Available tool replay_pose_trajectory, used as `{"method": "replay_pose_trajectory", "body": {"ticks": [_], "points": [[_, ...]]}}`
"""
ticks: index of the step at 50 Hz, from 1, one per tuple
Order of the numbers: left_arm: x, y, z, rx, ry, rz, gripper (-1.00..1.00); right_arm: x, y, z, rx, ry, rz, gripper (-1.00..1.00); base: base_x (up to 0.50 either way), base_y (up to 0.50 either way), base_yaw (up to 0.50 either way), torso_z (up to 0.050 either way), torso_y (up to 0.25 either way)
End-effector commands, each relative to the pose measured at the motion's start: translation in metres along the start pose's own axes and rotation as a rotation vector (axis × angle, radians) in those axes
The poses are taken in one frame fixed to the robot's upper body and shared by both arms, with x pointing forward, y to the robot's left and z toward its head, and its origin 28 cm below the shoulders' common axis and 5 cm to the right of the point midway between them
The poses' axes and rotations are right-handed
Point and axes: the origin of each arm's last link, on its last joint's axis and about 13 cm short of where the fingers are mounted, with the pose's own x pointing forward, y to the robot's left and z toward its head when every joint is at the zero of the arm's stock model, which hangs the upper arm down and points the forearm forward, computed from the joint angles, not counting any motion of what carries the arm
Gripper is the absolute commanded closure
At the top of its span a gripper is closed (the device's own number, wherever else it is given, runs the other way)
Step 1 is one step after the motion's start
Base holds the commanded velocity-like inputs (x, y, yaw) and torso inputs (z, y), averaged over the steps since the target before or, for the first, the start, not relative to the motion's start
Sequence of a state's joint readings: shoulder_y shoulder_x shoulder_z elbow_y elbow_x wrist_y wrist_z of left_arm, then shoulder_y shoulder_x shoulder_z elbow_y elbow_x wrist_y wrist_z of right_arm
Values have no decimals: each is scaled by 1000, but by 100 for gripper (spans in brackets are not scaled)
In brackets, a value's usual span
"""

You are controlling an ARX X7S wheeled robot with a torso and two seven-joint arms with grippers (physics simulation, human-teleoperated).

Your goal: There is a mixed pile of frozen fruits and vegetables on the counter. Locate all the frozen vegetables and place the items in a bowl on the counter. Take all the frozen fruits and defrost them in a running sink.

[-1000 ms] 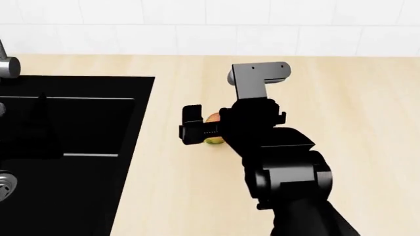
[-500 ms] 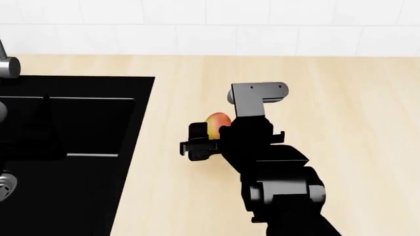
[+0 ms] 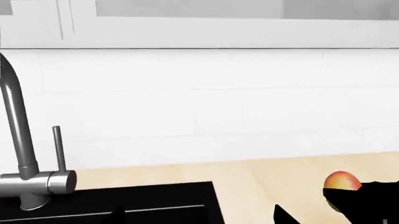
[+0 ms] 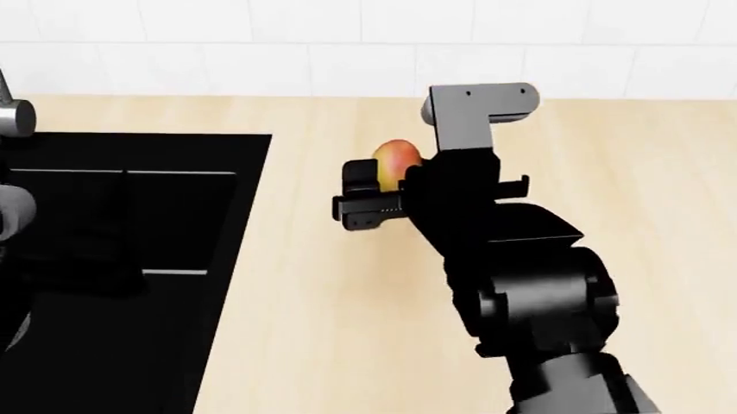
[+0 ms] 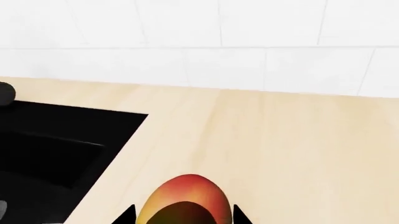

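Closest to the robot, the right arm fills the lower middle of the head view, and its right gripper (image 4: 374, 194) is clamped on the mango (image 4: 396, 160), whose red-orange top shows above the black fingers. From the right wrist camera the mango (image 5: 185, 198) sits squarely between the two finger tips, held clear above the counter (image 5: 293, 140) rather than resting on it. The left gripper shows at the left of the head view, and its finger tips stand apart, open, in the left wrist view. Beyond the held fruit lies bare beige countertop, and to the robot's left the black sink (image 4: 127, 259) takes up the near-left part of the scene, its edge well apart from the mango. Farther back, the steel faucet (image 3: 25, 158) stands at the sink's rear with the white tiled wall behind it. My reading is that the fruit step is in hand: one frozen fruit is picked up and needs carrying to the basin. The next move calls for swinging the arm leftward over the sink's rim, lowering, and only then letting go, with water running from the tap.
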State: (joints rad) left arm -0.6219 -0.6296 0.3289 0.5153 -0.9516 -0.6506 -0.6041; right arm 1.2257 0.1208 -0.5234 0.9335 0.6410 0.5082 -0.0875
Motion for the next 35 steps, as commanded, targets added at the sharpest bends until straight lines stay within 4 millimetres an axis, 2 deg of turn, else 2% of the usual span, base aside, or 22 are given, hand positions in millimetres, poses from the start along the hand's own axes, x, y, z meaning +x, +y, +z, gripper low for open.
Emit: {"method": "replay_pose_trajectory", "body": {"ticks": [1,3,9,11,13,19,24,35], "points": [[-3,-13,11,-31,5,-204,-100,-62,2,58,-138,-110,42,100,0,0,0,0,0],[-2,-15,13,-14,11,-229,-100,-84,1,62,-185,-140,27,100,0,0,0,0,5],[-7,-22,6,-10,66,-373,-100,-121,1,70,-205,-171,24,100,0,0,0,0,0],[-9,-24,4,-10,76,-407,-100,-124,0,70,-232,-182,3,100,0,0,0,0,0],[-15,-30,9,-83,63,-499,-100,-128,-3,69,-232,-184,-6,100,0,0,0,0,0],[-23,-35,15,-66,75,-606,-100,-135,-5,75,-235,-201,-21,100,0,0,0,0,0],[-30,-42,8,-76,142,-686,-100,-139,-5,78,-241,-212,-31,100,0,0,0,0,0],[-38,-46,1,-56,242,-776,-100,-140,-4,70,-254,-186,-26,100,0,0,0,0,0]]}}
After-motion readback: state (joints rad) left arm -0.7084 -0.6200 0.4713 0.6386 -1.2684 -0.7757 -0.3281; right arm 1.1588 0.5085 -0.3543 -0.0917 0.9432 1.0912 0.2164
